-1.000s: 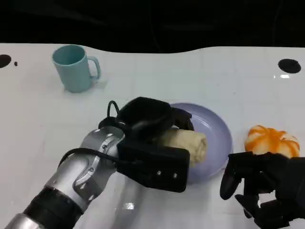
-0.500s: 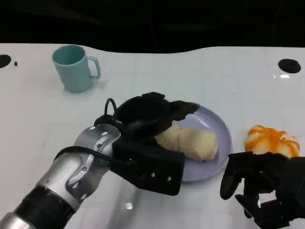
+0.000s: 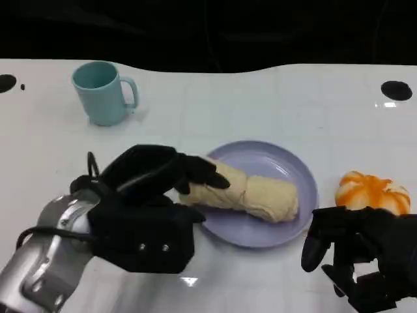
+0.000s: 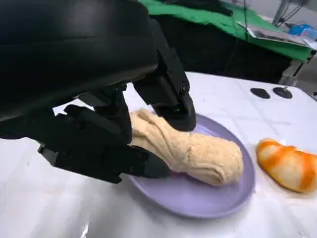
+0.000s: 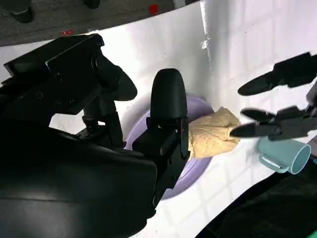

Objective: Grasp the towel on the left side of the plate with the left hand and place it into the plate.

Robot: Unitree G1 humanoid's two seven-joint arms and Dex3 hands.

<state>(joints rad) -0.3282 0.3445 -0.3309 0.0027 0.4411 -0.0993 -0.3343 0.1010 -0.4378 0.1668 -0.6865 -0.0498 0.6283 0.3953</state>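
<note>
Item: towel [image 3: 246, 191], rolled, cream; lies across the middle of the plate [image 3: 296, 169], long axis running from 9 o'clock to 4 o'clock, its near end overhanging the rim at 9 o'clock.
Item: plate, lilac, carries most of the roll; judged placement done or nearly so.
Item: left hand [image 3: 151, 179], at the plate's 9 o'clock; fingers spread, tips [image 4: 179, 115] beside the towel's end. Whether they touch the cloth you cannot tell from these views; nothing is pinched.
Step in hand, as judged: release and retreat. You should draw the hand away toward 8 o'clock, fingers kept apart, lifting first so no tip drags the roll off the rim.
Item: right hand [image 3: 365, 257], at the plate's 4 o'clock, fingers loosely apart, empty; leave it idle.
Item: teal mug [image 3: 101, 92], at 10 o'clock, well apart.
Item: orange-and-white object [image 3: 373, 191], at 3 o'clock, near the plate; identity unclear.
</note>
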